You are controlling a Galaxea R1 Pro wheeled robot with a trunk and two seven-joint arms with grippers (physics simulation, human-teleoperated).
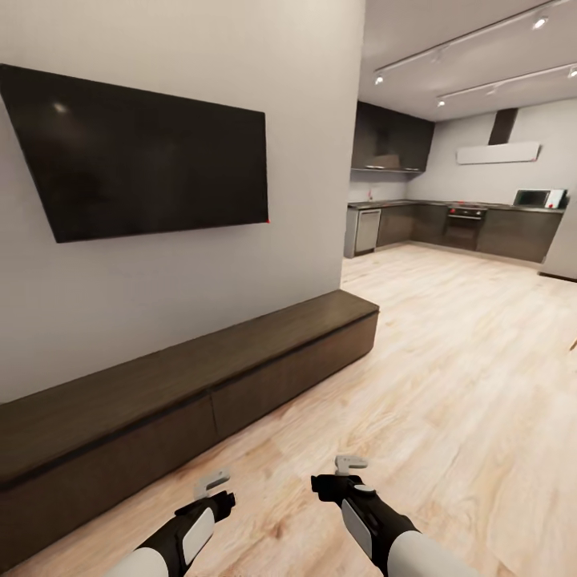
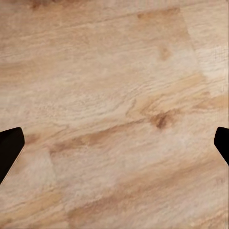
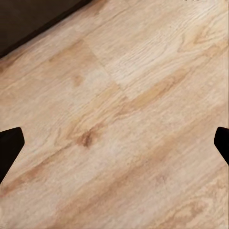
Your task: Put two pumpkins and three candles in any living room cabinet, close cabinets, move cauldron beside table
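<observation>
The cabinet (image 1: 200, 385) — a long, low, dark-brown wooden unit with flat, handleless fronts — is being seen along the grey wall at the left of the head view, beneath a large black wall-mounted television (image 1: 140, 156). All its fronts are being shown flush and closed, and its top is bare.

The left gripper (image 1: 215, 483) is being held low over the pale wooden floor (image 1: 449, 361), just in front of the cabinet's base and apart from it, with nothing between its fingers. In the left wrist view its dark fingertips (image 2: 9, 148) are being shown at opposite edges of the picture, spread wide over bare planks.

The right gripper (image 1: 350, 463) is being held beside the left one, farther from the cabinet, also over the floor. Its fingertips (image 3: 9, 145) are likewise being shown wide apart and empty, and a dark strip of the cabinet (image 3: 33, 16) is being caught at one corner of the right wrist view.

Beyond the wall's end, a kitchen is being shown in the distance — dark cupboards (image 1: 513, 232), an oven (image 1: 465, 226) and a range hood (image 1: 498, 152).
</observation>
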